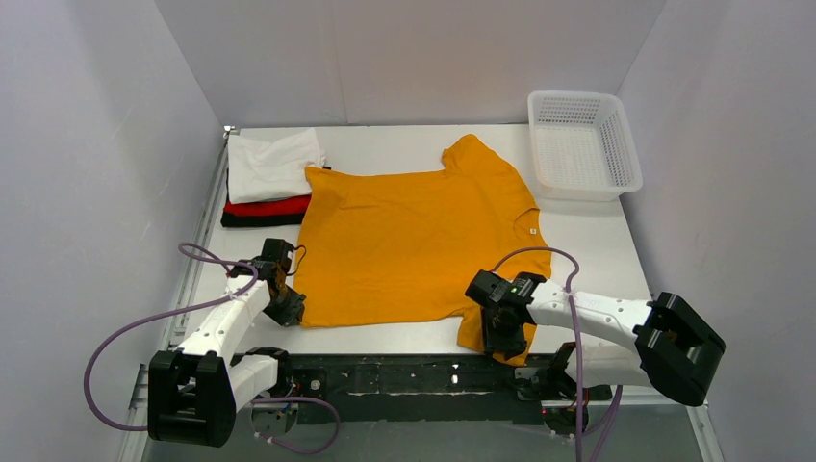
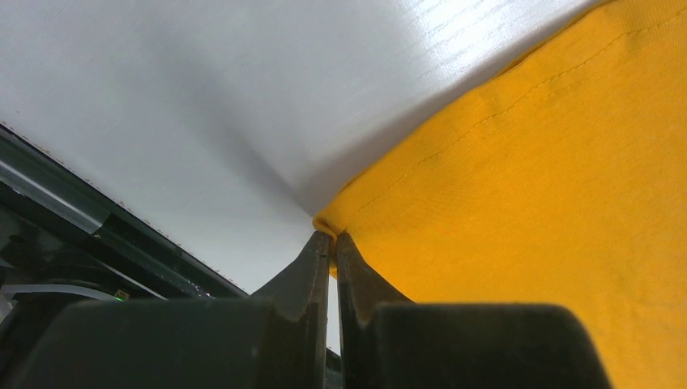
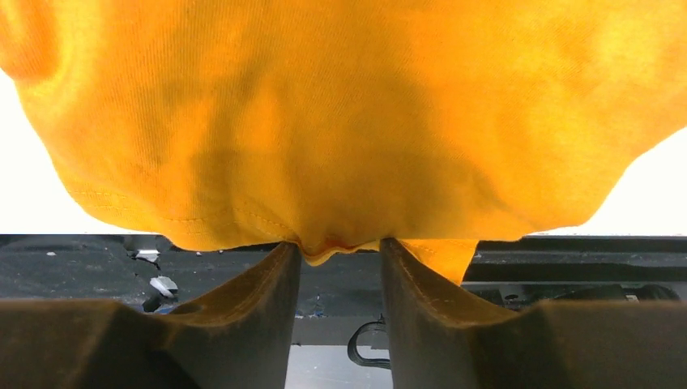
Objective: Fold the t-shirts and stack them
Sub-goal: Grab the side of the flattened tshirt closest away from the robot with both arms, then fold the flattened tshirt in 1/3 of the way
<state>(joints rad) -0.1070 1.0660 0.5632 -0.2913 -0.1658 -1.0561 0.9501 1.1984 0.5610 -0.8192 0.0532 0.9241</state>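
orange t-shirt [image 1: 414,241] pinched by left fingers [image 2: 301,279]

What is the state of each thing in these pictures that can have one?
orange t-shirt, spread out, unfolded.
white t-shirt, folded, topmost.
red t-shirt, folded, under the white one.
black t-shirt, folded, lowest.
basket, upright, empty.
left gripper, jaws shut on the orange t-shirt's hem corner.
right gripper, jaws open at its near sleeve.
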